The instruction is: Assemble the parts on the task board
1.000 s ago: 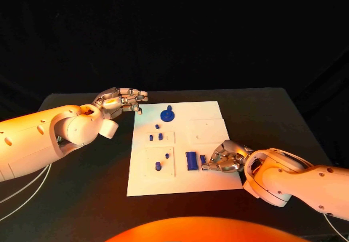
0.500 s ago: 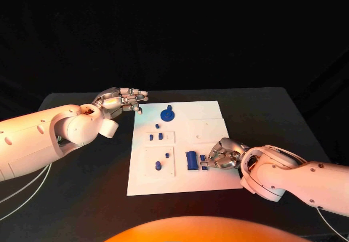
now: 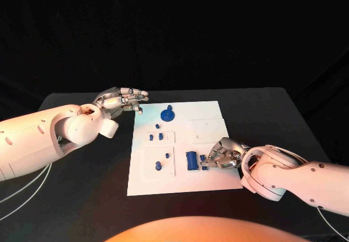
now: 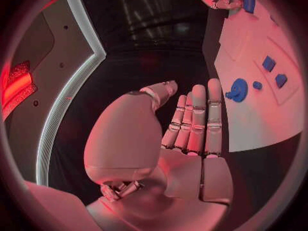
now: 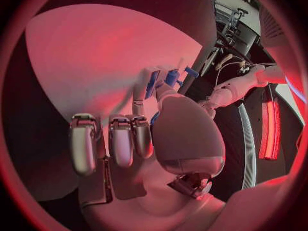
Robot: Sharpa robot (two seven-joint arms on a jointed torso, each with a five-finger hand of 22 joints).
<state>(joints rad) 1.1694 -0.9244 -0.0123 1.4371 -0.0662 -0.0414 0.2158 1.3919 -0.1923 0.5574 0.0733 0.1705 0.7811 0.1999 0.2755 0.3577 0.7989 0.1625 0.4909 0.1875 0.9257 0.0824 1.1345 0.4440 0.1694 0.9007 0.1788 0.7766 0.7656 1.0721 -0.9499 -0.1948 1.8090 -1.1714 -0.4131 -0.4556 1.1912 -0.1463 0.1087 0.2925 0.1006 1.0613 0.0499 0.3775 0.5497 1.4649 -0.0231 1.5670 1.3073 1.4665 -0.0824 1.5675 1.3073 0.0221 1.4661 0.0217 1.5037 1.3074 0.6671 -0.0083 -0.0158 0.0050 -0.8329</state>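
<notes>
The task board [image 3: 185, 151] lies flat in the middle of the black bench [image 3: 269, 116], with blue parts distributed over it: a round disc part [image 3: 167, 116] near the far edge, small pegs [image 3: 156, 136] seated in a raised panel, two further small pieces [image 3: 161, 161] in the nearer panel, and a rectangular block [image 3: 191, 160] near the board's near right area. The right hand [image 3: 224, 157] rests over the board just beside the block, fingers curled around a small blue piece [image 3: 204, 162]; whether the piece is pinched or merely touched cannot be told. The left hand [image 3: 120, 102] hovers beside the board's far left corner, fingers loosely curled and holding nothing. Judged risks: a partial pinch may let the small piece slip or rotate when lifted, causing misalignment at its socket; the curled fingers stand close to the rectangular block and may nudge it out of position; downward pressure near the board edge may shift the unfastened board on the bench
</notes>
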